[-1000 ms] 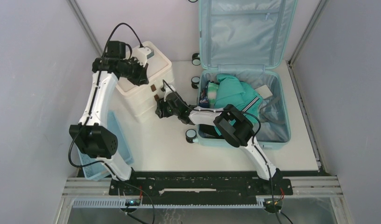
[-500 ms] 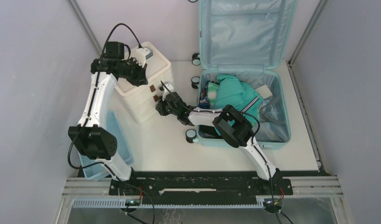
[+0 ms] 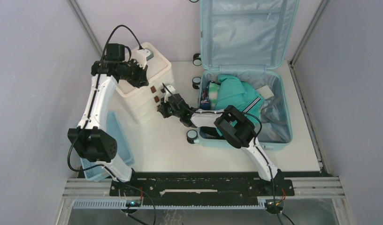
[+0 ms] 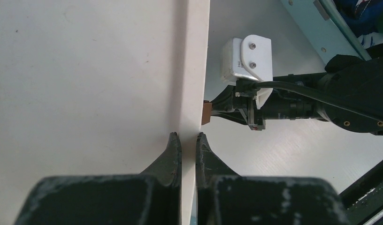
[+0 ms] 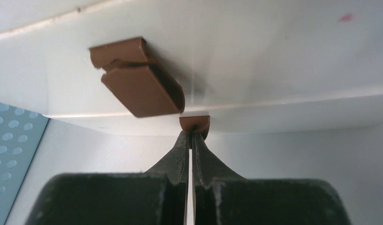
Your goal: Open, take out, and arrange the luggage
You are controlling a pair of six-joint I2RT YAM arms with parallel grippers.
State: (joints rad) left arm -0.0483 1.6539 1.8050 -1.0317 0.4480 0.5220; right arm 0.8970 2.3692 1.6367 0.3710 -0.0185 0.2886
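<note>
While right pincer (image 5: 190, 135) pinches lower brown handle (image 5: 195, 123) by tips only, I fear slip on pull; left pincer (image 4: 187, 137) closed atop drawer unit (image 4: 86, 70).

Overhead view: bright, even, diffuse light. Only faint soft shadows under arms on white tabletop (image 3: 157, 150). Sharp across frame.

Left wrist view: top of white plastic drawer unit (image 4: 86, 70) nearly washed out, little texture. Black left pincer (image 4: 187, 138) blurred toward base.

Right wrist view: dimmer and greyer. Brown plastic drawer handle (image 5: 140, 89) in focus, throws soft shadow beside it. Black right pincer (image 5: 190, 136) out of focus at base.
</note>
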